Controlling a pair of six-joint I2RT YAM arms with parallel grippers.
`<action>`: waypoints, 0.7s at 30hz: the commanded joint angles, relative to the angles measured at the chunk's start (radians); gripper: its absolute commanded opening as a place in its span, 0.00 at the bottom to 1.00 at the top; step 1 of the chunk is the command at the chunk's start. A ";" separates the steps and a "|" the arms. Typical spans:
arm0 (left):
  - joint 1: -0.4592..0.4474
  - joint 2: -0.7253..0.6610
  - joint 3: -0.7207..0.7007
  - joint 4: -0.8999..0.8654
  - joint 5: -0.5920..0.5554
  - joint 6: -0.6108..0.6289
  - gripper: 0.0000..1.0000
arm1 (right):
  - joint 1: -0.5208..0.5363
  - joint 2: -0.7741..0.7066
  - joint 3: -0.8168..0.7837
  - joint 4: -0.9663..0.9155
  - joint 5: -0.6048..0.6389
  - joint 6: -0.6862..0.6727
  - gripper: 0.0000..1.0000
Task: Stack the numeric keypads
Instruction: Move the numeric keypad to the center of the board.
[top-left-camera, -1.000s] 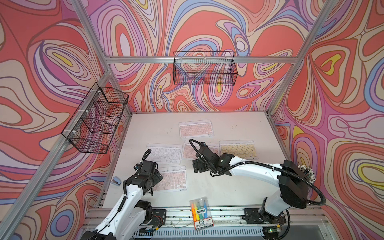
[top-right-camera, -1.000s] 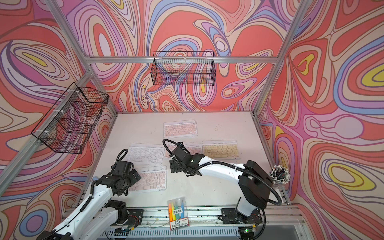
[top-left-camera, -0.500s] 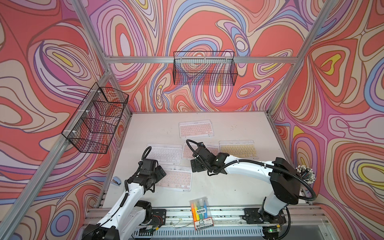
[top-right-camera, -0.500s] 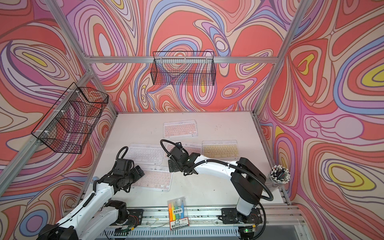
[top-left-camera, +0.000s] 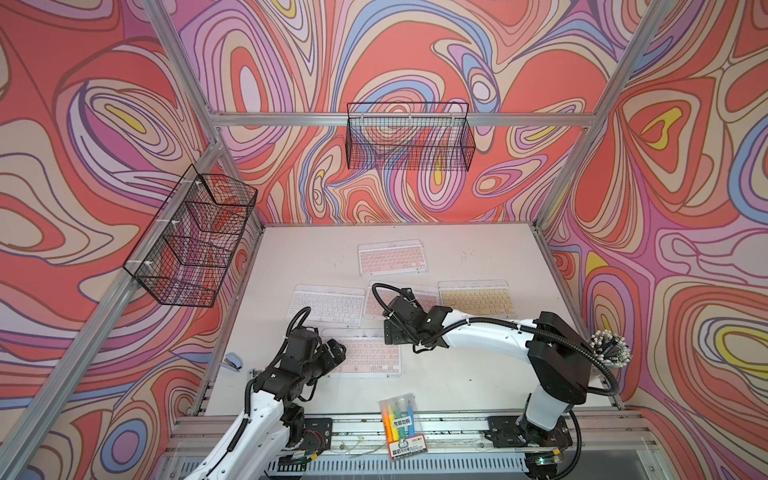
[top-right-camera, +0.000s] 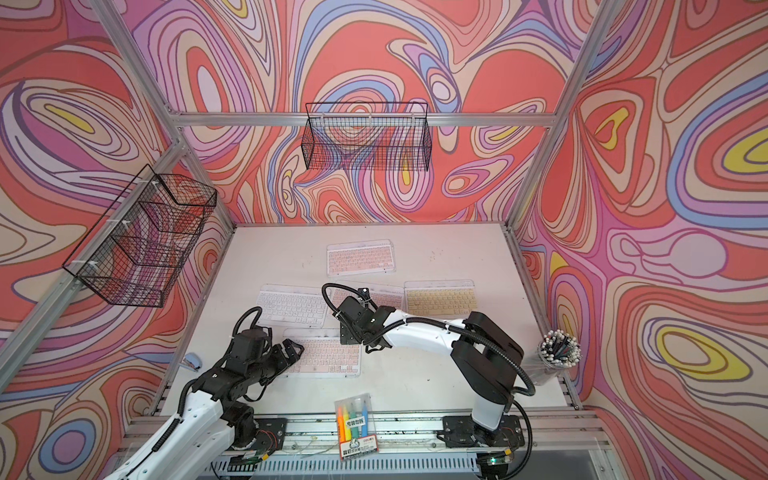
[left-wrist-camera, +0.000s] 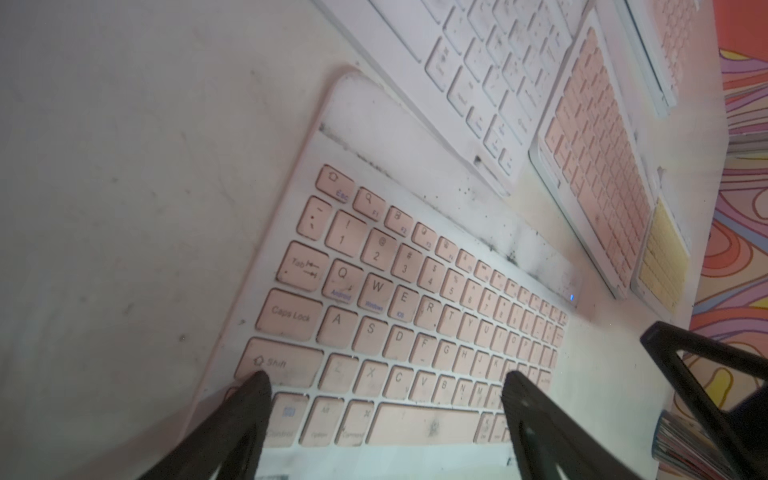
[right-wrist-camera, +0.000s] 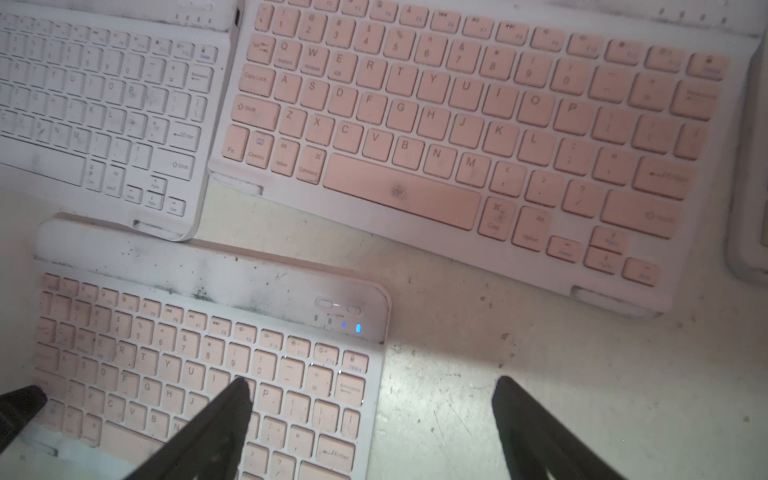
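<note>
Five keyboards lie flat on the white table: a far pink keyboard, a white keyboard, a middle pink keyboard partly under my right arm, a yellow keyboard and a near pink keyboard. My left gripper is open over the near pink keyboard's left end. My right gripper is open at its right end. One of its fingers is over the keys and the other is over bare table. Neither gripper holds anything.
A clear pack of coloured markers lies at the front edge. A small blue object sits at the left edge. A cup of pens stands at the right. Wire baskets hang on the left wall and the back wall.
The near pink keyboard has slid to the right. My left gripper followed over its left end. My right gripper lowered at its right end. Both jaws narrowed slightly.
</note>
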 joint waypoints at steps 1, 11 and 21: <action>-0.044 -0.015 -0.054 -0.213 0.075 -0.076 0.90 | 0.005 -0.002 0.000 -0.015 0.025 0.079 0.93; -0.060 0.002 0.070 -0.219 0.018 -0.036 0.97 | 0.006 0.000 0.014 0.005 -0.030 0.031 0.98; -0.060 0.073 0.205 -0.269 -0.128 0.065 0.98 | 0.006 0.055 0.018 0.003 -0.079 0.011 0.98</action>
